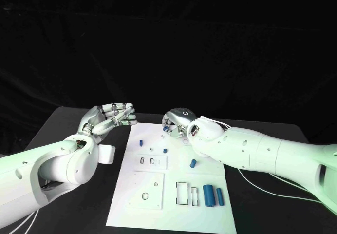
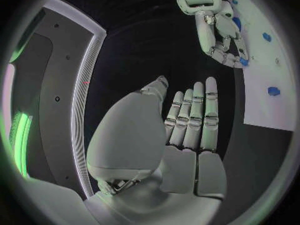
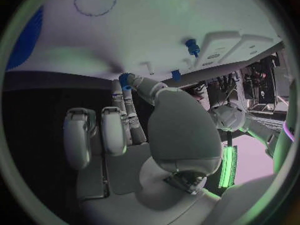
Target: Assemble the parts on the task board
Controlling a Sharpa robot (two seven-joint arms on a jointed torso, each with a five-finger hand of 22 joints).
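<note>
The white task board (image 1: 176, 217) lies in the middle of the table. My right hand (image 1: 179, 121) hovers at the board's far edge and pinches a small blue part (image 3: 125, 78) between thumb and fingertip; the left wrist view shows that part (image 2: 242, 61) at the right hand's (image 2: 219, 35) fingertips. My left hand (image 1: 109, 117) is raised beside the board's far left corner, holding nothing, its fingers (image 2: 194, 115) stretched out. On the board stand a small blue peg (image 1: 140, 143), another small blue piece (image 1: 165, 150) and a blue peg (image 1: 192, 163).
Two blue cylinders, a thick one (image 1: 208, 195) and a thinner one (image 1: 219, 196), lie near the board's front right. A raised white block with slots (image 1: 152, 161) and a white plate with holes (image 1: 147, 191) sit on the board's left half. Black table (image 1: 77, 122) surrounds the board.
</note>
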